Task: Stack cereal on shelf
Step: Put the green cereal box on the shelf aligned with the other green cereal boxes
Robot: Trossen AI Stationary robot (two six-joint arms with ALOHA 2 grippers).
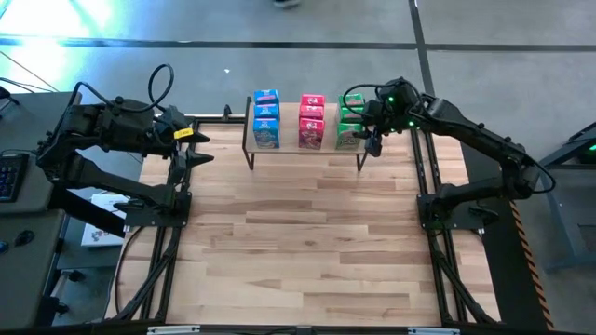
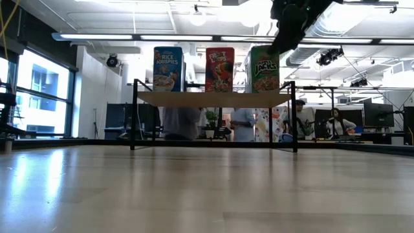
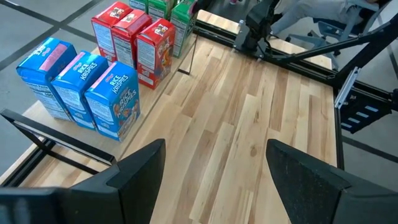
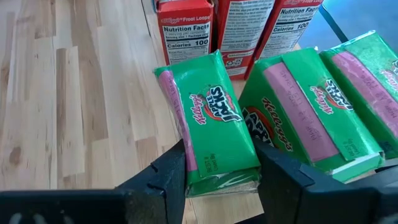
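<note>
A low rectangular light-wood shelf board on thin black metal legs (image 1: 304, 149) was seen near the far edge of the pale plank tabletop (image 1: 307, 242), whose boards showed a streaked, glossy grain. On the shelf nine small rectangular cardboard cereal boxes were set upright in three rows running from front to back: three blue boxes (image 1: 266, 119) toward the left arm's side, three pink-red boxes (image 1: 312, 121) in the middle and three green boxes (image 1: 351, 123) toward the right arm's side. In the low view the front faces were read as "Rice Krispies" on the blue (image 2: 168, 68), "Froot Loops" on the red (image 2: 220, 68) and "Apple Jacks" on the green (image 2: 265, 69). "Nutrition Facts" and "Calories 100" were legible on a red side panel in the right wrist view.

The right gripper (image 4: 219, 180) was placed over the green row, and its two dark fingers were closed against the sides of the frontmost green Apple Jacks box (image 4: 208, 121). That box stood on the shelf board at the front edge, its long axis vertical and its pink-striped top flap facing the wrist camera; it sat slightly skewed from the two green boxes just behind it.

The left gripper (image 3: 214, 177) was held back at the table's left edge, well apart from the shelf, with its matte black fingers spread wide and nothing between them.
</note>
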